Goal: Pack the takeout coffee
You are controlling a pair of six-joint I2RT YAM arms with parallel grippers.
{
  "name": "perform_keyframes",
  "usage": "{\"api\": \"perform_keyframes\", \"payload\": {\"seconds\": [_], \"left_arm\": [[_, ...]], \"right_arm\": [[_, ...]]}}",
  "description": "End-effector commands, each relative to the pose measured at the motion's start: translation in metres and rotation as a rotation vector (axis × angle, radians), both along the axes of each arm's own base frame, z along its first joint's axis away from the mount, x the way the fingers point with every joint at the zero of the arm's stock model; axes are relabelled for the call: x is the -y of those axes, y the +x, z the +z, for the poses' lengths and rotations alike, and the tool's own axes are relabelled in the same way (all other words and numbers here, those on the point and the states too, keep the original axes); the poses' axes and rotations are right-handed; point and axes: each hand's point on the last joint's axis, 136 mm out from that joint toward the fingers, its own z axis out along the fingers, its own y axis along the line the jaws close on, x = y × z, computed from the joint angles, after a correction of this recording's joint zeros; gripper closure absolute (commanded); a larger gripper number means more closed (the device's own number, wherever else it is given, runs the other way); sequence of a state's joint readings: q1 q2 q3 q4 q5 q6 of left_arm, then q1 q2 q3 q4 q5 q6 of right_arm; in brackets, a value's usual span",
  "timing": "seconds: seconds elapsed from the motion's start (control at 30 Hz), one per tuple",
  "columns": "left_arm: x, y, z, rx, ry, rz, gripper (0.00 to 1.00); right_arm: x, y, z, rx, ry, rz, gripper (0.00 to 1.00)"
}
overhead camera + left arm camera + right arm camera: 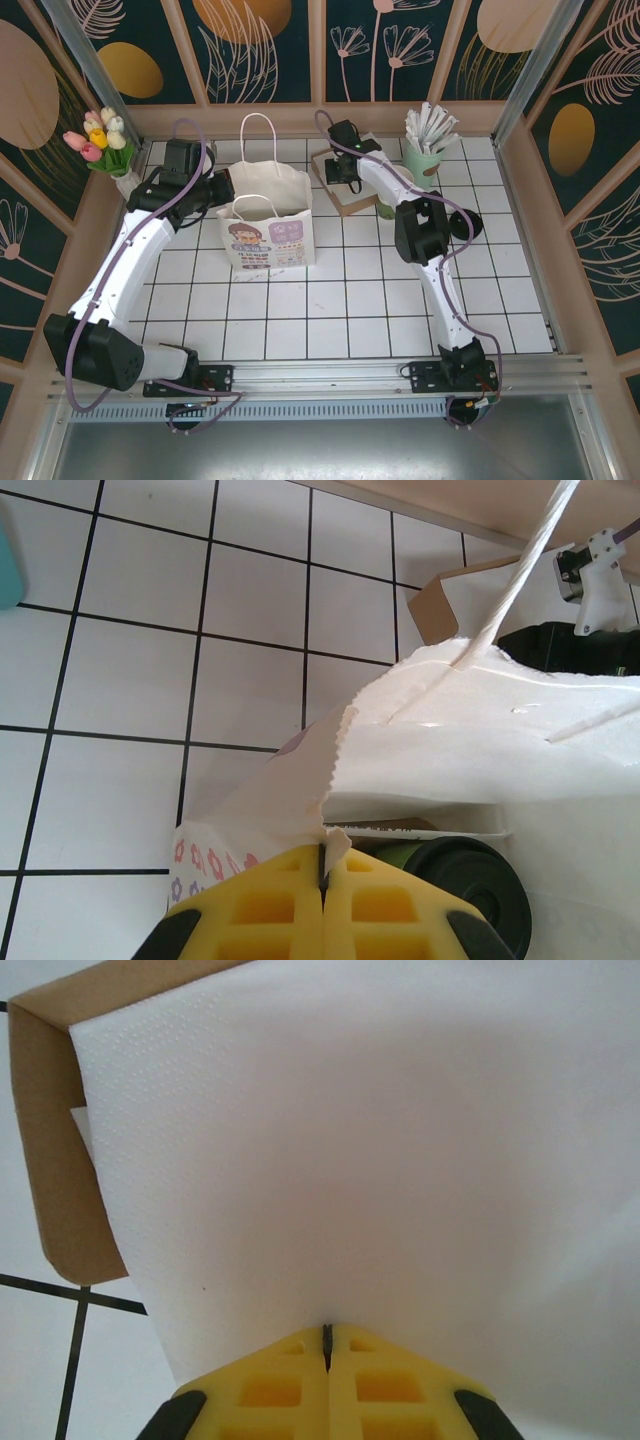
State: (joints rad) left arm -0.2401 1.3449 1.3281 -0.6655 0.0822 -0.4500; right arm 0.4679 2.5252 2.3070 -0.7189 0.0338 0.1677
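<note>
**Your left hand (323, 865) grips the paper bag (450, 740) by its rim, with the takeout coffee (470, 895) inside it.**

From above you get the layout on the white-tiled surface (330, 300). The left hand is at the bag's left rim, and the right hand (327, 1345) is off to the bag's right over a brown box (50, 1160). The left wrist view looks past the torn rim into the bag. There the yellow fingers are pressed together on the paper edge. The coffee's black lid and dark green side lie just right of those fingertips, deeper in the bag. The right wrist view shows you that hand's fingers closed together, tips against the white napkin (350, 1160) in the box. You cannot tell whether a sheet is caught between them.
</note>
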Motion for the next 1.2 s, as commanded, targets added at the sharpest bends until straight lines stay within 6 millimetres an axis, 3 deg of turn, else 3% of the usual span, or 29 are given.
{"api": "perform_keyframes", "payload": {"seconds": [0.0, 0.07, 0.2, 0.43, 0.57, 0.67, 0.77, 0.9, 1.03, 1.17], "left_arm": [[-0.002, -0.009, -0.013, -0.047, 0.005, -0.003, 0.97], [-0.001, -0.009, -0.013, -0.046, 0.003, -0.005, 0.97], [0.0, -0.007, -0.014, -0.049, 0.003, -0.012, 0.97], [0.001, -0.007, -0.014, -0.046, 0.002, -0.017, 0.97], [0.0, -0.008, -0.014, -0.045, 0.005, -0.015, 0.97], [0.0, -0.008, -0.015, -0.048, 0.005, -0.016, 0.98], [0.002, -0.008, -0.016, -0.048, -0.004, -0.021, 0.98], [0.005, -0.008, -0.016, -0.05, -0.027, -0.026, 0.98], [0.013, -0.011, -0.015, -0.051, -0.08, -0.041, 0.98], [0.021, -0.012, -0.015, -0.058, -0.136, -0.048, 0.99]], "right_arm": [[0.017, -0.002, 0.064, 0.06, 0.026, -0.041, 0.65], [0.023, -0.014, 0.059, 0.012, 0.03, -0.07, 0.52], [0.023, -0.03, 0.046, -0.026, -0.001, -0.074, 0.35], [0.043, -0.036, 0.005, -0.096, -0.133, -0.187, 0.18], [0.045, -0.045, -0.019, -0.146, -0.139, -0.197, 0.17], [0.037, -0.049, -0.027, -0.168, -0.123, -0.169, 0.26], [0.032, -0.046, -0.023, -0.149, -0.113, -0.145, 0.53], [0.027, -0.037, -0.007, -0.106, -0.097, -0.125, 0.76], [0.027, -0.029, 0.013, -0.053, -0.101, -0.125, 0.82], [0.028, -0.026, 0.029, -0.015, -0.105, -0.118, 0.97]]}}
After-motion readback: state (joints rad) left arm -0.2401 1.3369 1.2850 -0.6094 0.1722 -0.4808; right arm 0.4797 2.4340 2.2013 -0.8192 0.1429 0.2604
